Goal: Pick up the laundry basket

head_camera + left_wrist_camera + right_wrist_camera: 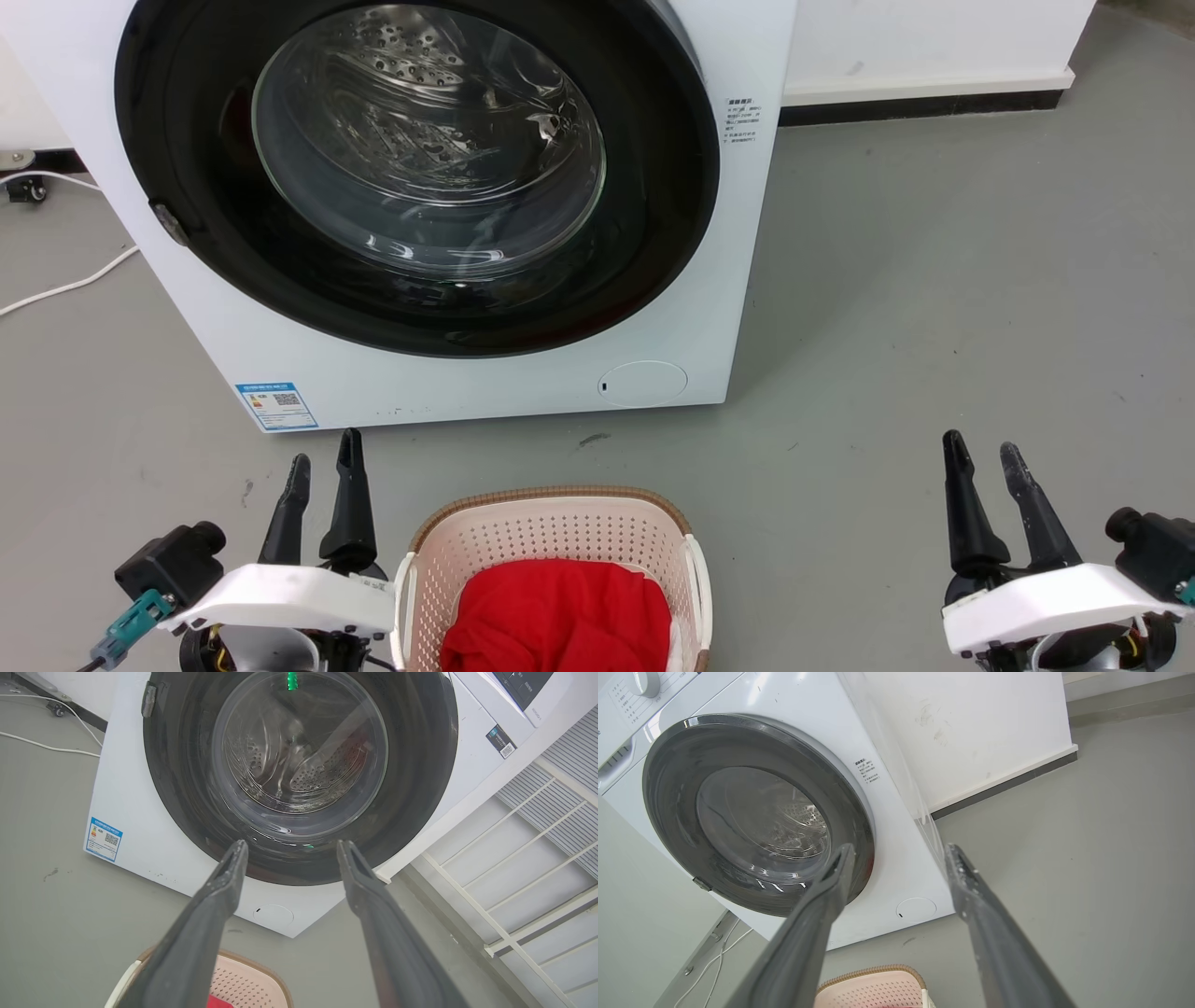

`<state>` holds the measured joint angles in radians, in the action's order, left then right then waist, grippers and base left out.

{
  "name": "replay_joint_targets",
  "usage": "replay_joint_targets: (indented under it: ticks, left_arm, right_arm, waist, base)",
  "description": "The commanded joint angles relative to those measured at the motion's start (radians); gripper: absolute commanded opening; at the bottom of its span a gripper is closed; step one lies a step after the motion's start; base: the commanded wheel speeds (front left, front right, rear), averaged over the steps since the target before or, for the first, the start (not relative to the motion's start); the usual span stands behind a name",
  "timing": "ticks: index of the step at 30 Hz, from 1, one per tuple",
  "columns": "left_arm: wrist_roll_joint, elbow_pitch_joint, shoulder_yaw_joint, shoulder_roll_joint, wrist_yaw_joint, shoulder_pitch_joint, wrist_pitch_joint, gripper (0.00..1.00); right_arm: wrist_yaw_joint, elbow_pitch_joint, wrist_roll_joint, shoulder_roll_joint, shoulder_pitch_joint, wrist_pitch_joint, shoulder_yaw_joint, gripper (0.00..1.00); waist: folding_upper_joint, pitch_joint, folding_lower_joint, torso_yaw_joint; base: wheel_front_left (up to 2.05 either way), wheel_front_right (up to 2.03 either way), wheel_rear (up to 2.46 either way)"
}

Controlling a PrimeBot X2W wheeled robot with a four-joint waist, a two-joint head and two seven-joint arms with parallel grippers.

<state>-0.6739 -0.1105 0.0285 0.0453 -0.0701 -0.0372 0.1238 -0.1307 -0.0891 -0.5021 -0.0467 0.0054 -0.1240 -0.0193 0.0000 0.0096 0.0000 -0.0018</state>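
The laundry basket (551, 537) stands on the grey floor at the bottom middle of the head view, cream-pink and perforated with a brown rim and white side handles; a red cloth (558, 616) lies inside it. Part of the basket (243, 982) shows low in the left wrist view, and its rim (873, 987) shows low in the right wrist view. My left gripper (325, 459) is open just left of the basket, holding nothing. My right gripper (982, 449) is open well to the basket's right, apart from it.
A white front-loading washing machine (448, 187) with its round glass door shut stands right behind the basket. A white cable (65, 285) runs over the floor at the far left. A white wall with dark skirting (924, 98) lies at the back right, with open grey floor before it.
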Motion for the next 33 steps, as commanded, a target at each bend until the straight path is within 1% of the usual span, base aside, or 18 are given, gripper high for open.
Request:
replay_joint_targets:
  ticks: [1,3,4,11,23,33]
  left_arm:
    - [0.031,0.014,-0.003,0.004,0.003,0.002,0.01,1.0]
    - [0.051,0.016,-0.005,0.005,0.003,0.005,0.015,1.0]
    - [0.082,0.017,-0.006,0.005,0.003,0.008,0.024,1.0]
    - [0.154,0.016,-0.008,0.005,0.003,0.015,0.042,1.0]
    - [0.263,0.017,-0.018,0.005,0.011,0.023,0.071,1.0]
    - [0.339,0.016,-0.021,0.006,0.016,0.03,0.09,1.0]
  right_arm:
    - [0.0,0.016,0.034,-0.004,0.005,-0.01,0.005,1.0]
    - [0.0,0.019,0.062,-0.004,0.007,-0.015,0.01,1.0]
    - [0.0,0.022,0.095,-0.004,0.013,-0.023,0.013,1.0]
    - [0.0,0.034,0.173,-0.004,0.021,-0.041,0.015,1.0]
    - [0.0,0.044,0.296,-0.005,0.034,-0.071,0.021,1.0]
    - [0.0,0.051,0.377,-0.005,0.044,-0.09,0.023,1.0]
  waist:
    - [0.0,0.0,0.0,0.0]
    - [0.0,0.0,0.0,0.0]
    - [0.0,-0.001,0.0,0.0]
    - [0.0,-0.002,0.0,0.0]
    - [0.0,-0.003,0.0,0.0]
    - [0.0,-0.002,0.0,-0.001]
  base:
    - [0.0,0.0,0.0]
    - [0.0,0.0,0.0]
    - [0.0,0.0,0.0]
    - [0.0,0.0,0.0]
    - [0.0,0.0,0.0]
    - [0.0,0.0,0.0]
